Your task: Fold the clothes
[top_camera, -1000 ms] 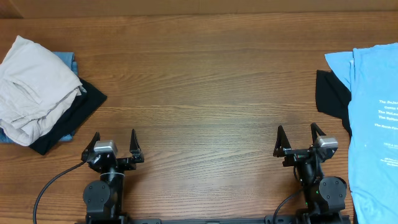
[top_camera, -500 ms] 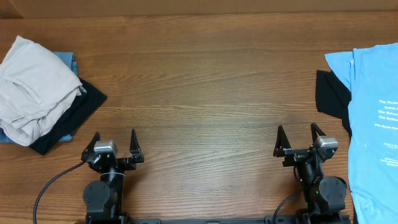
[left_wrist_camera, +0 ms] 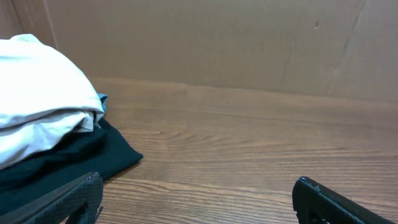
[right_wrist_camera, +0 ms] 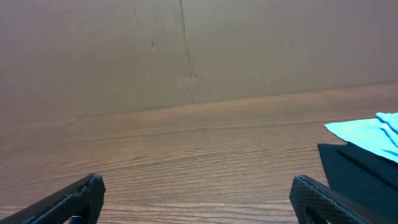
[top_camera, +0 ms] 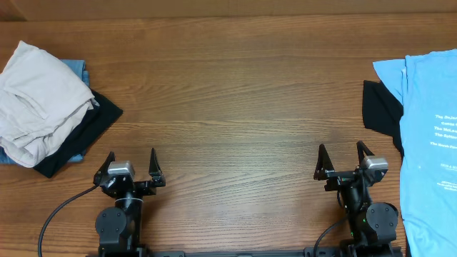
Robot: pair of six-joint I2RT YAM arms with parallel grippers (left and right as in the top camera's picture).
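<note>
Clothes (top_camera: 39,107): lay in two lots. Heaped pale, black and blue at upper left of the overhead frame; spread as light blue T-shirt (top_camera: 428,143) over black garment (top_camera: 382,107) at right edge. Left gripper (top_camera: 131,155) and right gripper (top_camera: 340,148): stood wide open, empty, at bottom, well apart from both lots. Judged no fold begun; seemed to call next for reaching out and drawing one garment onto bare table (top_camera: 235,93).

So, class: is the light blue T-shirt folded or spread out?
Spread out: the light blue T-shirt lies flat, lettering up, sleeve out; the frame edge cuts off the rest.
</note>
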